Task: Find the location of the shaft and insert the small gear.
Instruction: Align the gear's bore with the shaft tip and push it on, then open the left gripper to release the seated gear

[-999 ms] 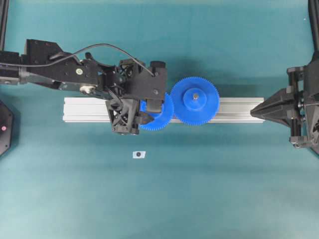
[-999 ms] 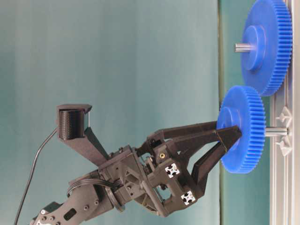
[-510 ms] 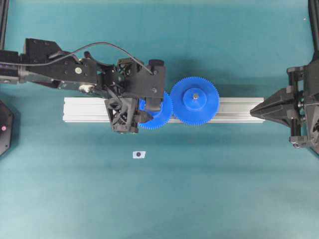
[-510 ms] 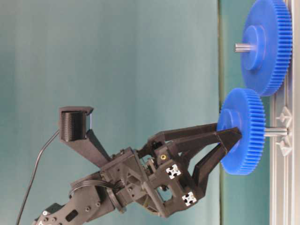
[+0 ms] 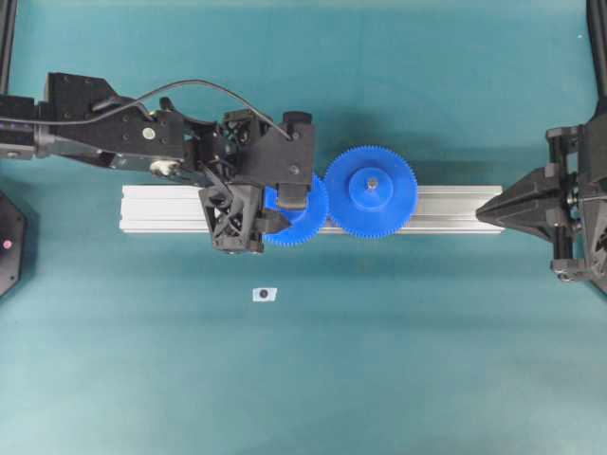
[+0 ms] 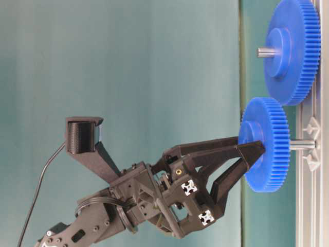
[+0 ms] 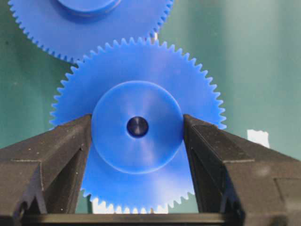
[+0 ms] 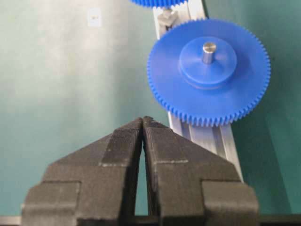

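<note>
Looking from overhead, the left tool (image 5: 275, 210) pinches the small gear (image 5: 305, 220) over the aluminium rail (image 5: 161, 209), teeth beside the larger gear (image 5: 371, 191). At table level, the shaft (image 6: 302, 145) pokes from the small gear toward the rail. The right wrist view shows the right tool (image 8: 142, 123) pressed together.

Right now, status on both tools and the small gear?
Left tool shut on small gear hub. Gear partway down shaft, beside larger gear. Right tool shut, empty. Nothing blocking.
</note>
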Action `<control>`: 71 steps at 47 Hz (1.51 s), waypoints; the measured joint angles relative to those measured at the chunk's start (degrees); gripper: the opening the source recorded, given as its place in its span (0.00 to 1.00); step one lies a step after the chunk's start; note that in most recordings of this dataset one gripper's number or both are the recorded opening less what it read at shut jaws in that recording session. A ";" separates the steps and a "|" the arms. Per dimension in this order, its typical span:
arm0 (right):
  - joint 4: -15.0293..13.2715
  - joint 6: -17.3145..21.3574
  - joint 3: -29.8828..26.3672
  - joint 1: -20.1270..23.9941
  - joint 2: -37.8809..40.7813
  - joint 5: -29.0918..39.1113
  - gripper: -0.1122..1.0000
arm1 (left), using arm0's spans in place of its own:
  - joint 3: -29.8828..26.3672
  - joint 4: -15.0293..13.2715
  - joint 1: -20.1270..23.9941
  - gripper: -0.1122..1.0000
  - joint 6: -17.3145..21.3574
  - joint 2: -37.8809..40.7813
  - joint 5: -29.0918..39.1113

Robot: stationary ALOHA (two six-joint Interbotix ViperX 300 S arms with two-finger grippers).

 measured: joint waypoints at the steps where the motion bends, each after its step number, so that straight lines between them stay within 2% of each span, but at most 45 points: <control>1: 0.00 0.00 0.09 0.00 0.00 0.00 0.20 | -0.09 -0.09 0.00 0.69 0.00 0.00 0.00; 24: -0.09 0.00 0.09 0.00 0.00 0.00 0.20 | -0.26 0.00 0.18 0.69 -1.85 0.26 0.09; 31: 0.00 0.00 0.09 0.00 0.00 0.00 0.20 | -0.70 0.00 0.18 0.86 -4.22 0.62 0.97; 35: 0.00 0.00 0.09 0.00 0.00 0.00 0.20 | -1.14 -0.09 0.18 0.91 -5.98 0.88 1.58; 42: -0.09 0.00 0.09 0.00 0.00 0.00 0.20 | -1.14 0.00 0.18 0.90 -7.91 1.23 1.76; 61: 0.00 0.00 0.09 0.00 0.00 0.00 0.20 | -2.64 0.00 -0.62 0.90 -8.09 -3.43 0.70; 71: -0.09 0.00 0.18 0.09 0.00 -0.26 0.20 | 1.23 0.00 -0.62 0.90 -8.00 -5.98 -1.58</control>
